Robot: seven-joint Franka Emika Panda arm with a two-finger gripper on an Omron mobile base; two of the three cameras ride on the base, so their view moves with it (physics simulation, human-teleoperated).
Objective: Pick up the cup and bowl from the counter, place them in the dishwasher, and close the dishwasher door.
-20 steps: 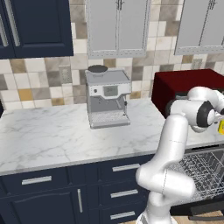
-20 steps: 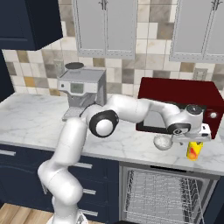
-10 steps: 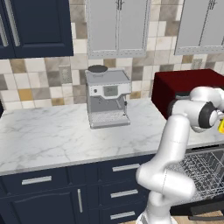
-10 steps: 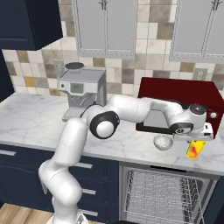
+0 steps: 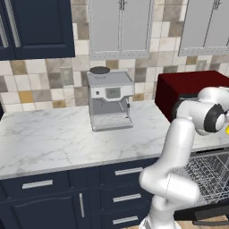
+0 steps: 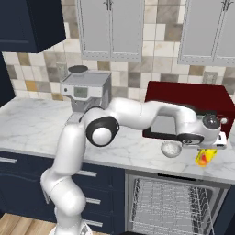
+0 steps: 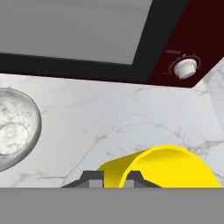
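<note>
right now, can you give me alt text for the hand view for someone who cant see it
The tool is shut on the rim of a yellow cup on the white marble counter. A clear glass bowl sits to the left, and the dark red microwave with a white knob stands behind.

I've got the arm stretched out far to the right, wrist bent down. Gripper (image 6: 205, 148) jaws pinched nearly together, clamped on the cup (image 7: 164, 168) rim between them.
</note>
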